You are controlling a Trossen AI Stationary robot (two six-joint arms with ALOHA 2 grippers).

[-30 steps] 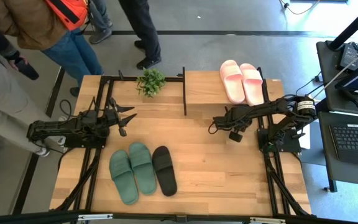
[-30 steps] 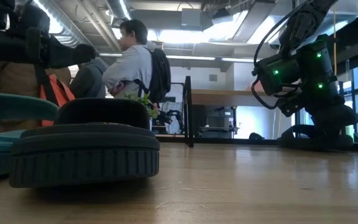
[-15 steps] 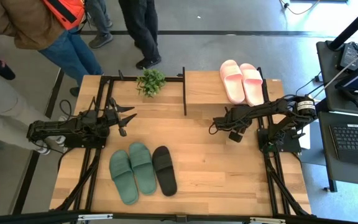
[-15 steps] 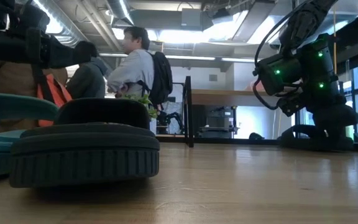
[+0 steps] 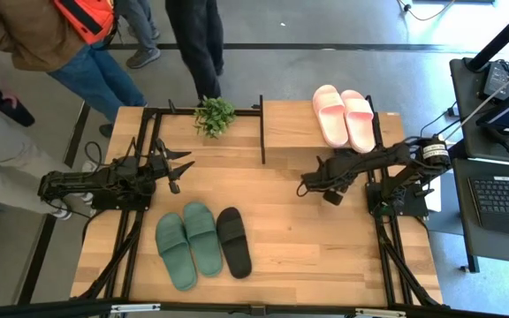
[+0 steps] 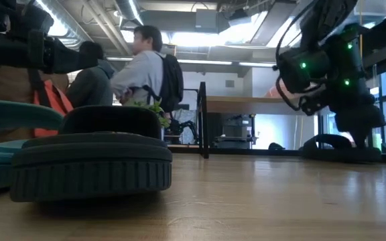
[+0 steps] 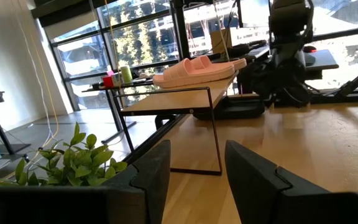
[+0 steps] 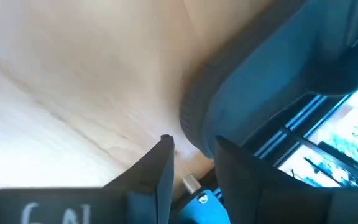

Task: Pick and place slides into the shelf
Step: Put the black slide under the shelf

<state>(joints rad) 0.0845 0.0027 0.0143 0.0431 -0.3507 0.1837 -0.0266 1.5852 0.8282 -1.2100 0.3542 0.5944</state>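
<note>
Right arm is shifting a little since a second ago: in the high view its gripper (image 5: 309, 183) is sitting in nearly the same place, and in the low view the arm is riding higher. Left arm and all footwear are staying put; the people beyond the table's far edge are drifting.

Table (image 5: 325, 256) is carrying one shelf (image 5: 294, 124) at its far edge, right of centre. Slides are counting six in view: two pink (image 5: 344, 115), side by side on the shelf top, long axes running near-to-far; two green (image 5: 187, 242) and one black (image 5: 233, 240) on the near-left tabletop, parallel, touching or nearly so, long axes near-to-far, tilted slightly left at the far end; another black one under the right arm. One small potted plant (image 5: 215, 115) is standing left of the shelf.

Right arm is reaching leftward, low over the table in front of the shelf, right beside the black slide there; its fingers (image 8: 160, 171) are standing slightly apart, gripping nothing. Left gripper (image 5: 182, 168) is waiting at the table's left, pointing right, fingers (image 7: 151, 180) spread, empty.
</note>
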